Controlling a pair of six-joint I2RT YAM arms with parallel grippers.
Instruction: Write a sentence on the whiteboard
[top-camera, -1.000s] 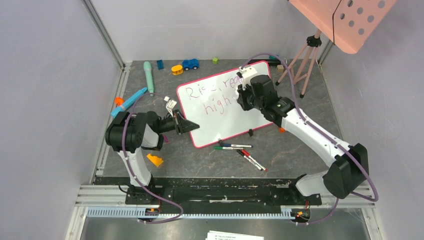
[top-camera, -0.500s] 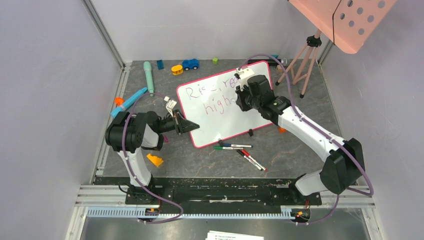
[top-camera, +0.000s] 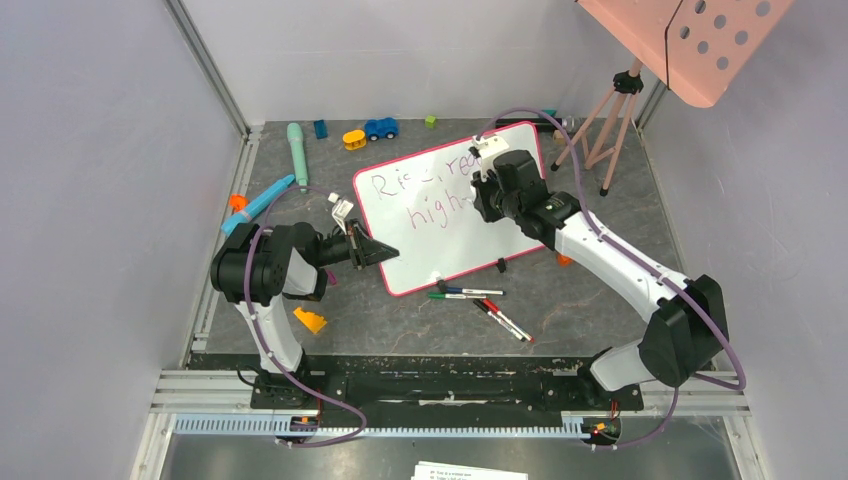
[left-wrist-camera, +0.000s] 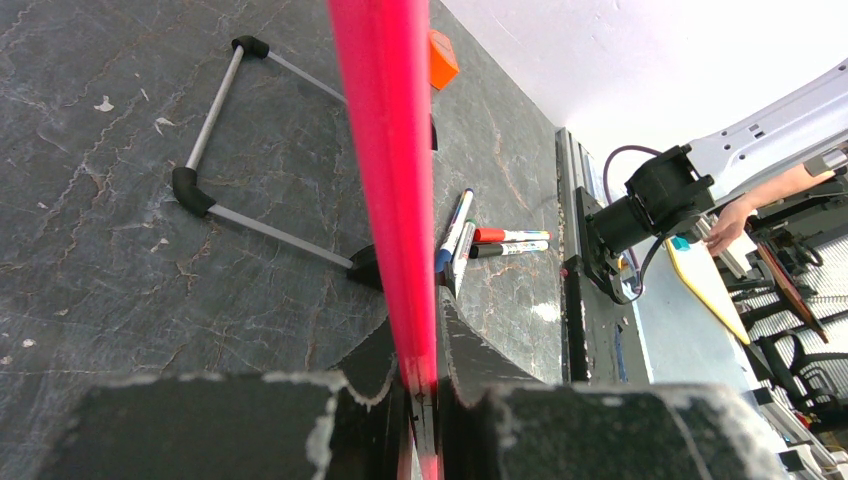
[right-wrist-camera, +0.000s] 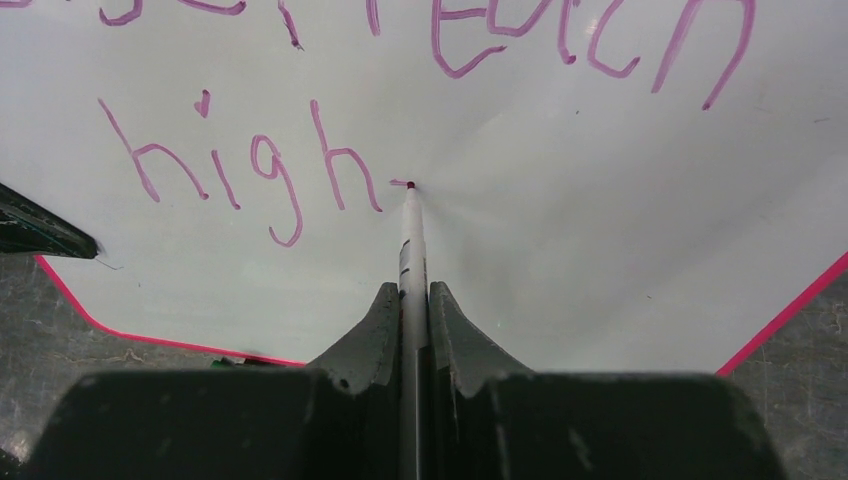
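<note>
The whiteboard (top-camera: 450, 245) lies tilted on the table, pink-red rimmed. My left gripper (top-camera: 385, 252) is shut on its rim (left-wrist-camera: 385, 150) at the near left edge, the left gripper (left-wrist-camera: 421, 330) pinching the red strip. The sentence (right-wrist-camera: 240, 170) is in purplish-pink ink: a top line partly cut off, and "high" below it. My right gripper (right-wrist-camera: 408, 292) is shut on a marker (right-wrist-camera: 409, 240). The marker's tip touches the board just right of "high", at a short fresh stroke. In the top view the right gripper (top-camera: 490, 195) hides part of the writing.
Several loose markers (top-camera: 470, 293) lie just below the board's near edge. A tripod (top-camera: 605, 130) and a salmon perforated panel (top-camera: 690, 40) stand at the back right. Toys lie around: blue car (top-camera: 380, 128), yellow block (top-camera: 354, 139), teal stick (top-camera: 297, 148), orange wedge (top-camera: 309, 320).
My right arm has shifted slightly to the left over the board with the marker. The left arm and the board have stayed put.
</note>
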